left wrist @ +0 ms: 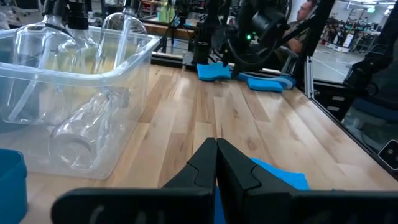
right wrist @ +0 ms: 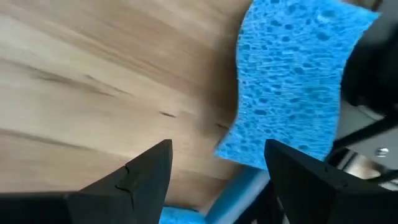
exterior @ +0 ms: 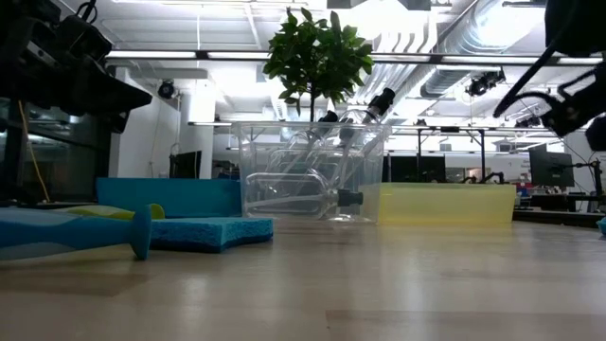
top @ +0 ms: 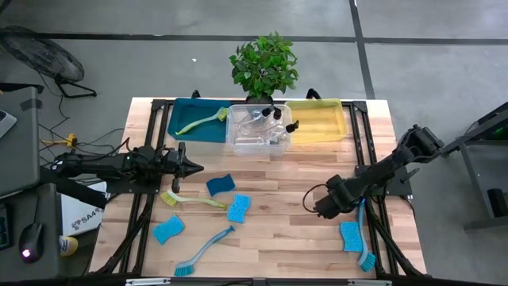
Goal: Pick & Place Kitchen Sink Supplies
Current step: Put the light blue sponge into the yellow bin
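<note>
Carefully, I am lining up the right gripper [right wrist: 217, 165] on the sponge [right wrist: 292, 81] before descending: its fingers are standing spread with nothing between them, and the sponge is sitting off toward the upper right of the wrist frame, not yet between them. In the high view that gripper [top: 321, 205] is hovering lower right, the sponge [top: 350, 235] just beside it against a brush [top: 365, 242]. The left gripper [top: 194, 167] is waiting mid-left, pressed together.
</note>
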